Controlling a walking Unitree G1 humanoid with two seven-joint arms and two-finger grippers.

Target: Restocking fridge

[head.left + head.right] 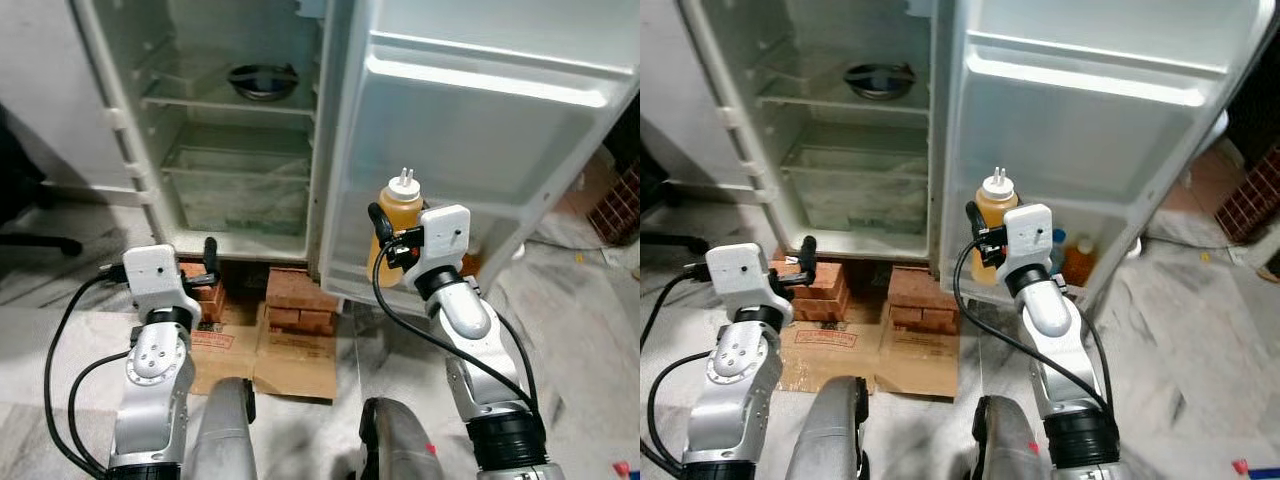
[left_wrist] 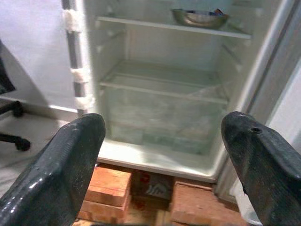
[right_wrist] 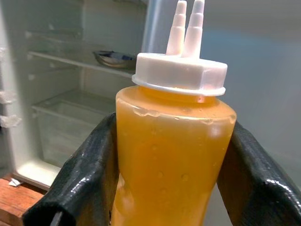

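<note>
The right pincer [image 1: 385,240] clamps an upright orange sauce bottle [image 1: 397,222] before the open fridge door [image 1: 480,150]; keep it vertical and slide it level into the lower door rack [image 1: 1110,262]. The left pincer [image 2: 160,155] gapes empty. The right eye view reveals bottles [image 1: 1078,256] already racked.

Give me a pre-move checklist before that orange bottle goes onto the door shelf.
1. Grip: right gripper has both fingers clamped on the squeeze bottle: ok.
2. Bottle upright, white twin-nozzle cap on: ok.
3. Fridge door swung open: ok.
4. Free room on the lower door shelf: cannot tell; another orange bottle already stands there and the arm hides part of it.
5. Left gripper open, low by the bricks, away from the door: ok.
6. Steel bowl on the inner shelf, clear of the path: ok.
</note>
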